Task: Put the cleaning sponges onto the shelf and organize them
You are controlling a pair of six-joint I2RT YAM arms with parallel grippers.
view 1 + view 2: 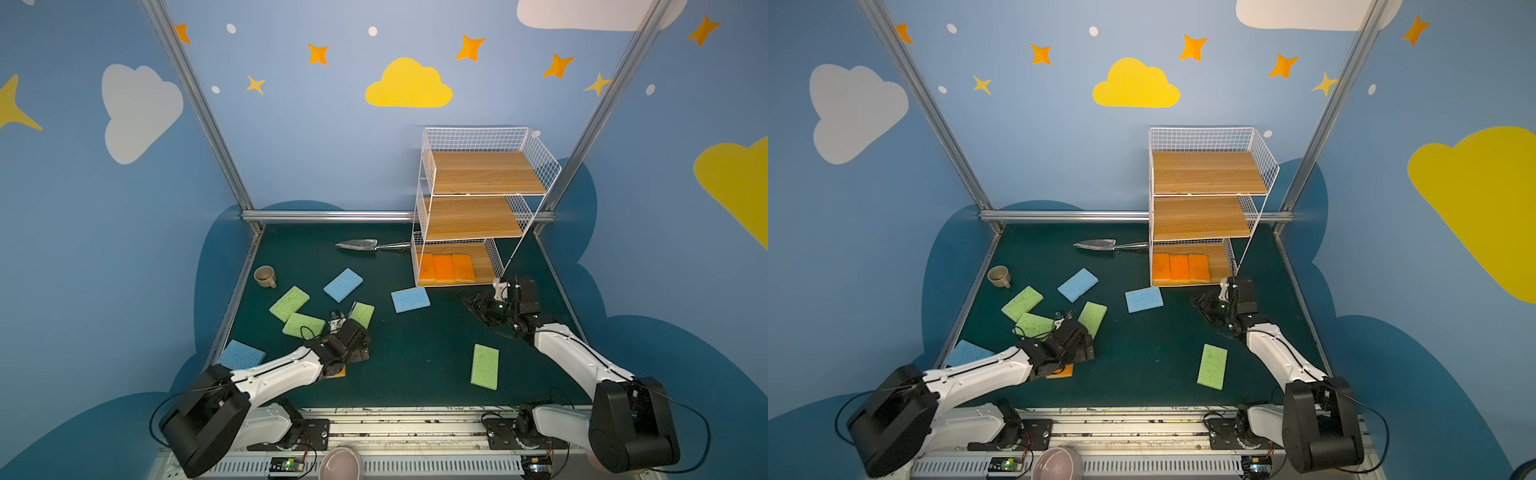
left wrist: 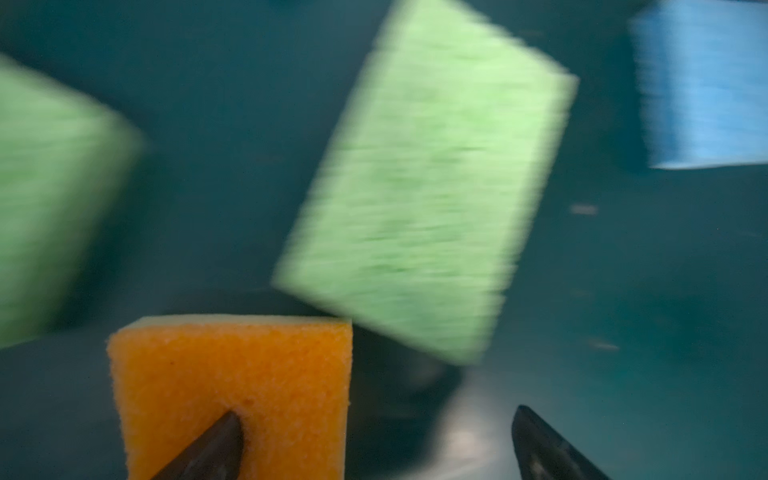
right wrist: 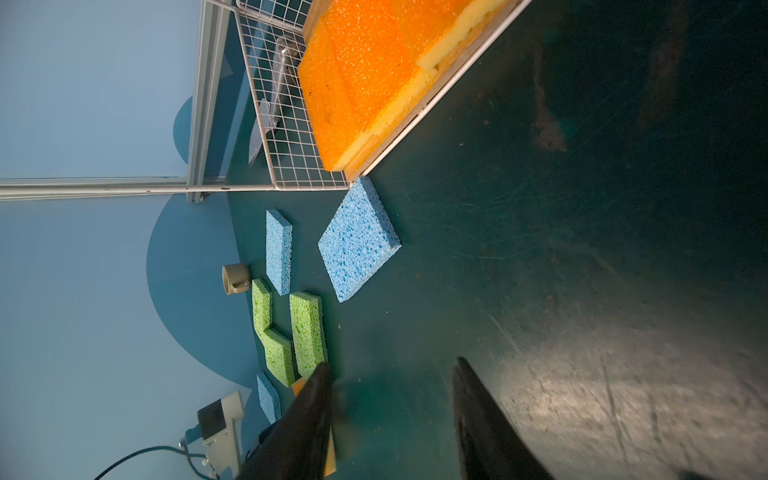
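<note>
**A:** Sponge status?

**B:** Three orange sponges are on the bottom tier of the shelf. They lie flat, side by side and touching, orange face up, with the yellow edge showing at the front. All three sit at the tier's left end.

**A:** The rest?

**B:** On the table.
- **Orange:** the fourth orange sponge is under the left arm, mostly hidden in both top views.
- **Green:** there are four green sponges. Two touch at a corner on the left, one is just right of them, and one lies alone at front right.
- **Blue:** there are three blue sponges. One is mid-left, one is just beside the shelf's front left corner, and one is at the left edge beside the left arm.

All are flat rectangles with coarse pores.

**A:** Grippers?

**B:** The left gripper has its jaws spread wide and grips nothing. One fingertip lies over the orange face, the other is off to the side of it. In the left wrist view that sponge is sharp and everything else is smeared.

The right gripper is low over the table in front of the shelf, with its jaws partly apart and the gap bare.
</note>
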